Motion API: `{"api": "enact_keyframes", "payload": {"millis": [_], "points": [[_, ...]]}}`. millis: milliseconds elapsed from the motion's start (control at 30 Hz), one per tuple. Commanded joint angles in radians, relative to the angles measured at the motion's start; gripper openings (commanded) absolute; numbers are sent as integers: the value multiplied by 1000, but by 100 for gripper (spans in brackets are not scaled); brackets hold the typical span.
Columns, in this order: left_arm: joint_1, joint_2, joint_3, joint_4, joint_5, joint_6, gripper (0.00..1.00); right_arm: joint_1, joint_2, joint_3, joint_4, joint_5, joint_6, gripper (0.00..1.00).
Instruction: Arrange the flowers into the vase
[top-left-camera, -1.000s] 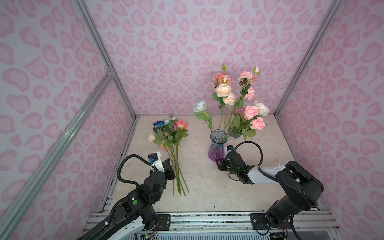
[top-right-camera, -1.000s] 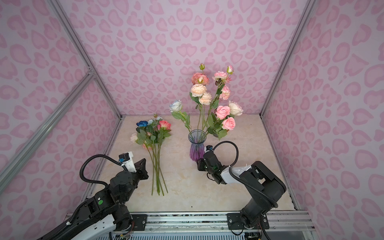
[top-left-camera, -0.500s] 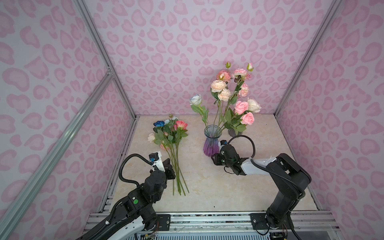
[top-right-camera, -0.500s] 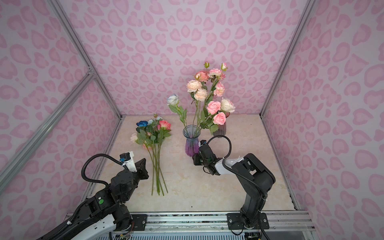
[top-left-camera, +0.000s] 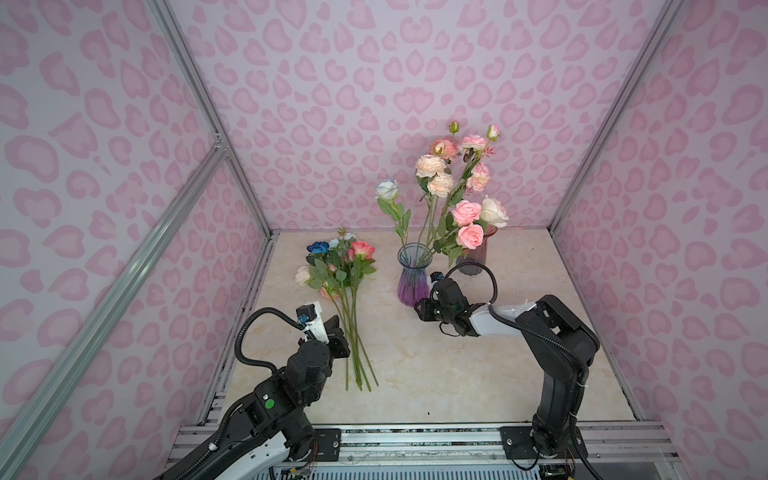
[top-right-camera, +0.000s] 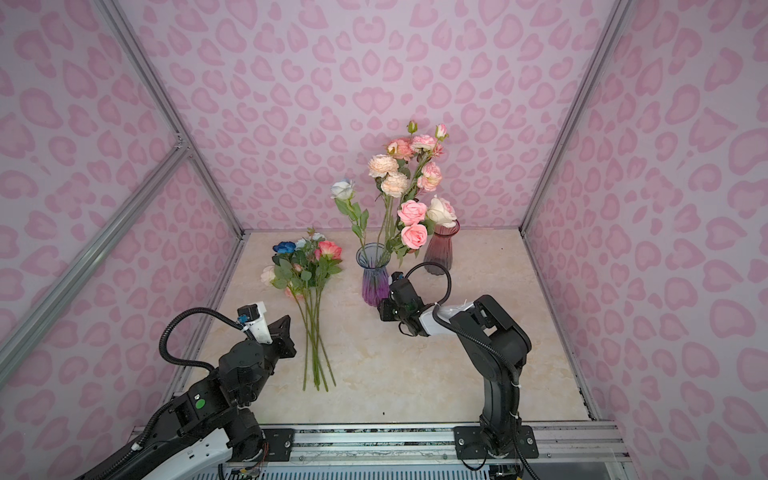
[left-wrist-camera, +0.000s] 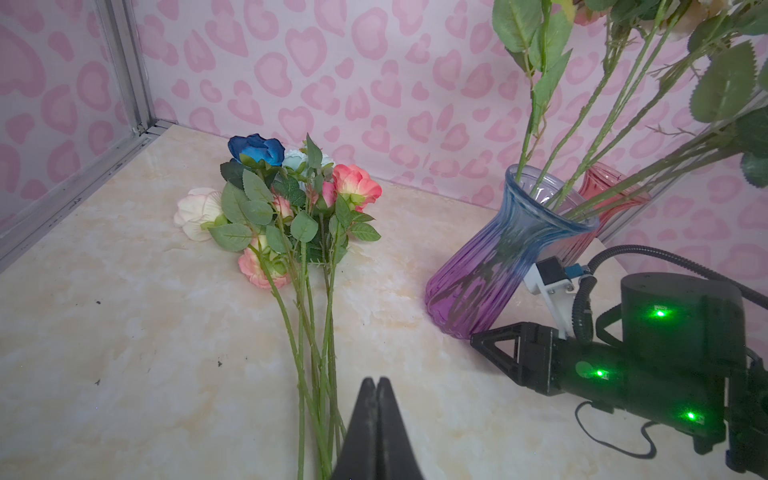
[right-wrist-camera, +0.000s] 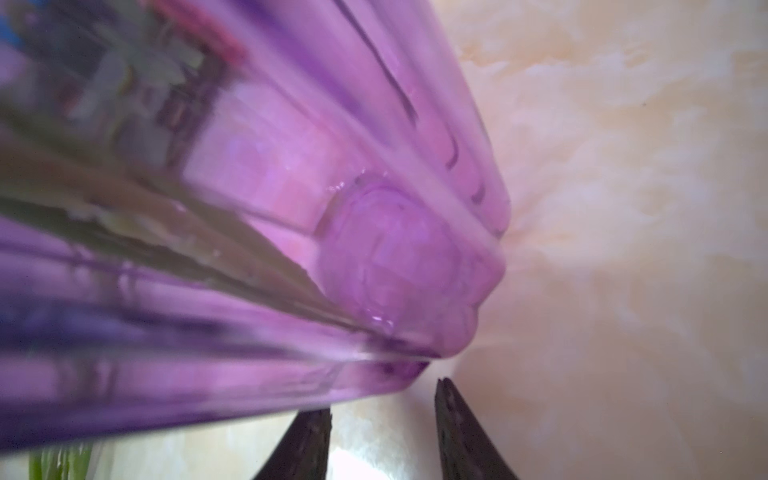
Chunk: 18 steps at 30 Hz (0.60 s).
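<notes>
ARRANGING, ABOUT HALF DONE BY MY ESTIMATE: The purple-and-blue vase (top-left-camera: 412, 282) stands mid-surface (top-left-camera: 436, 374), already holding part of the flowers (top-left-camera: 440, 183). A loose bunch (top-left-camera: 338, 266) lies flat to its left with the cut ends toward my left arm, presumably for easy picking. My left gripper (left-wrist-camera: 376, 384) hovers just beside those stems, pressed fully closed and empty. My right gripper (right-wrist-camera: 384, 397) sits low at the foot of the vase. Its jaws are partly apart with only bare surface between them, gripping nothing. I take it to be there to steady or nudge the vase.

The count is two vases. The second vase (top-right-camera: 440, 253) is a dark pink one behind, apparently empty, though blooms lean over it. In the vase I see eleven heads: one pale blue-white rose, two peach, three ruffled pink, two pink roses, one cream and two buds. In the loose bunch I make out about five stems and at least six blooms, one of them deep blue.
</notes>
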Motion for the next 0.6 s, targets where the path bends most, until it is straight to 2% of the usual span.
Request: {"api": "enact_keyframes", "payload": {"millis": [0, 567], "points": [[2, -11, 8, 9, -15, 0, 3, 2, 24, 27, -18, -11, 2, 43], [5, -39, 9, -20, -19, -9, 3, 2, 147, 223, -48, 4, 35, 46]]}}
